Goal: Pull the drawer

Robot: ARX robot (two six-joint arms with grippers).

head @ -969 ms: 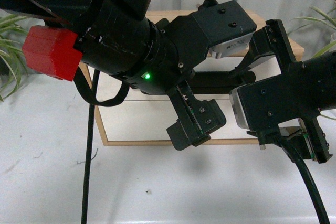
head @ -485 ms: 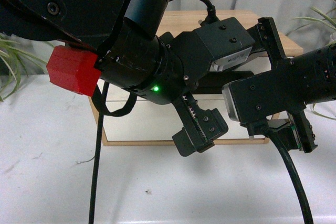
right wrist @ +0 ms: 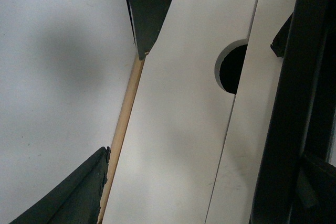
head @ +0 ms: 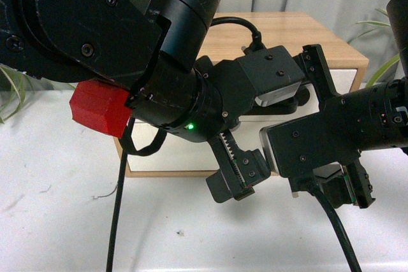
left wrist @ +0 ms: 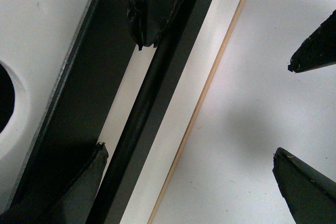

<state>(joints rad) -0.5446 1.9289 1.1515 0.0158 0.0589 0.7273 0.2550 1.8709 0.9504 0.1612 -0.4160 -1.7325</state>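
Observation:
The drawer [right wrist: 273, 129] is white-fronted, and its black bar handle [left wrist: 137, 121] crosses the left wrist view on a slant. The notch [right wrist: 233, 70] is a dark half-round at a seam between white fronts. My left gripper [left wrist: 189, 153] is open; the handle passes just inside one finger [left wrist: 86, 182], while the other finger [left wrist: 304, 187] hangs over the table. My right gripper [right wrist: 207, 161] is open in front of the white fronts, with the handle [right wrist: 286, 103] beside it. In the front view both arms hide most of the drawer; the left gripper [head: 252, 128] and right gripper [head: 335, 128] sit close together.
The wooden cabinet [head: 287, 30] stands on a white table [head: 191, 234]. The lower white front [head: 166, 157] shows no handle. A red block [head: 102, 109] is on the left arm, with a black cable [head: 115, 221] hanging below. Plants [head: 9, 87] flank the cabinet.
The left arm has swung right and down, its red block now lower and nearer the cabinet. The right gripper has shifted left and lower, closer to the left gripper.

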